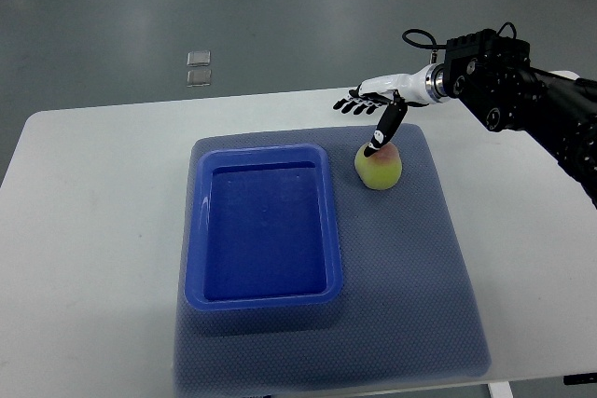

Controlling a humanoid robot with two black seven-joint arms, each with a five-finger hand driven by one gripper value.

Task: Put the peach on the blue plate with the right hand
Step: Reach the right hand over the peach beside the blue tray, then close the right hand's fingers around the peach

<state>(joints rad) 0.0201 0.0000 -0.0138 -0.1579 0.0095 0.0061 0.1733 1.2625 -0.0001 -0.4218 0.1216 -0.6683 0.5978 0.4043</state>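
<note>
The broad white tabletop carries everything, and across its middle lies a grey-blue textured cloth mat, there, I'd guess, to stop things sliding. On the mat's left half sits the rectangular blue plastic plate, more a shallow tray with a raised rim, and it holds nothing at all; its floor is bare blue. That's my target, open and waiting.

My right arm reaches in from the right edge, black forearm first, then the white wrist. My right hand hangs above the mat's far right corner, fingers spread wide and flat, gripping nothing. My thumb angles down, its dark tip meeting the top of the fruit or sitting just over it; I can't tell which.

The small round yellow-green peach with its pink blush rests on the mat, just beside the plate's far right corner, outside the rim. I judge I'm lining up the grasp: palm over it, ready to close.
</note>
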